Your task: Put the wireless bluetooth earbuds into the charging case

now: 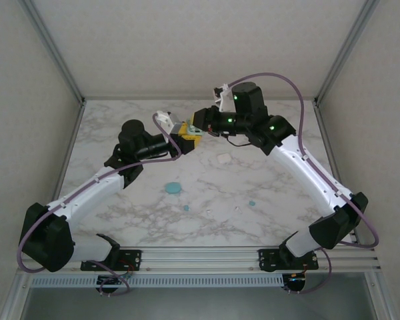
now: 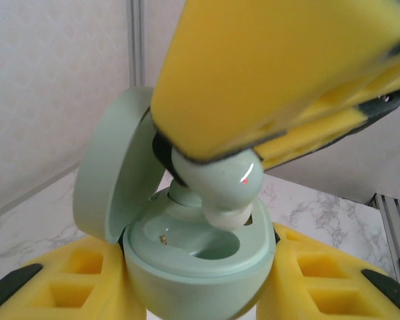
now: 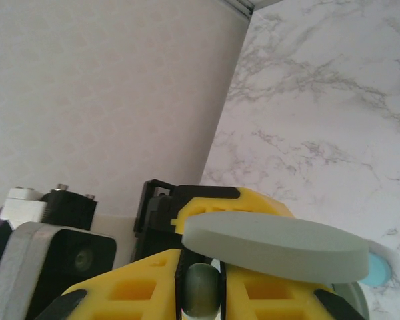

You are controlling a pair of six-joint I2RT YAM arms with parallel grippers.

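Though tiny, glossy pale-green earbud (image 2: 217, 183) above case (image 2: 200, 283)

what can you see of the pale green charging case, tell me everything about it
The pale green charging case is a smooth, matte-looking plastic pebble, held upright between the left gripper's yellow fingers. Its round lid is hinged open, standing up on the left in the left wrist view. Inside, one moulded well shows empty. A pale green earbud, pinched by the right gripper, sits at the case's opening.
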